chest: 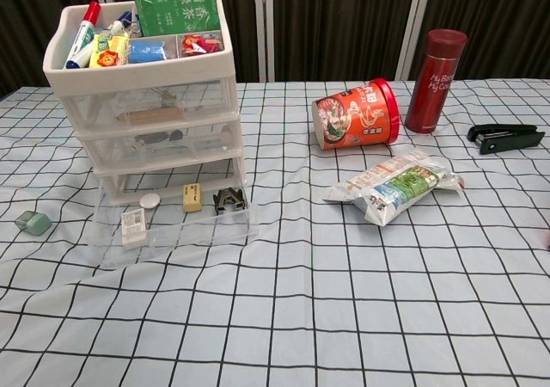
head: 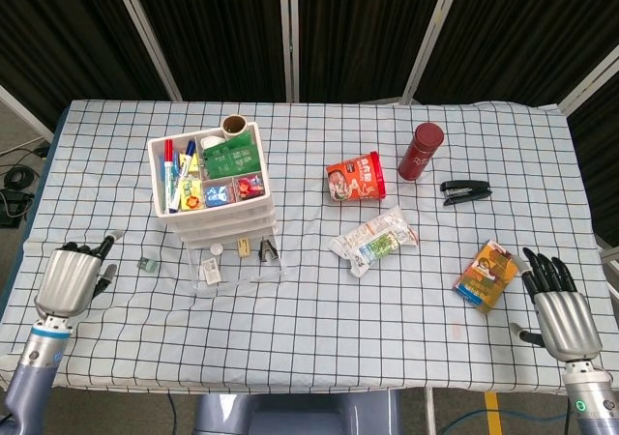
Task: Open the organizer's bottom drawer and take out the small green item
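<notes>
The white organizer stands at the table's left, its clear bottom drawer pulled out with a few small items inside. The small green item lies on the cloth to the left of the drawer, held by nothing. My left hand hovers near the left front edge, fingers apart and empty, well left of the green item. At the right front edge my right hand is open and empty. Neither hand shows in the chest view.
An orange noodle cup lies on its side. A red flask, a black stapler, a snack bag and an orange packet sit across the right half. Pens and packets fill the organizer's top tray.
</notes>
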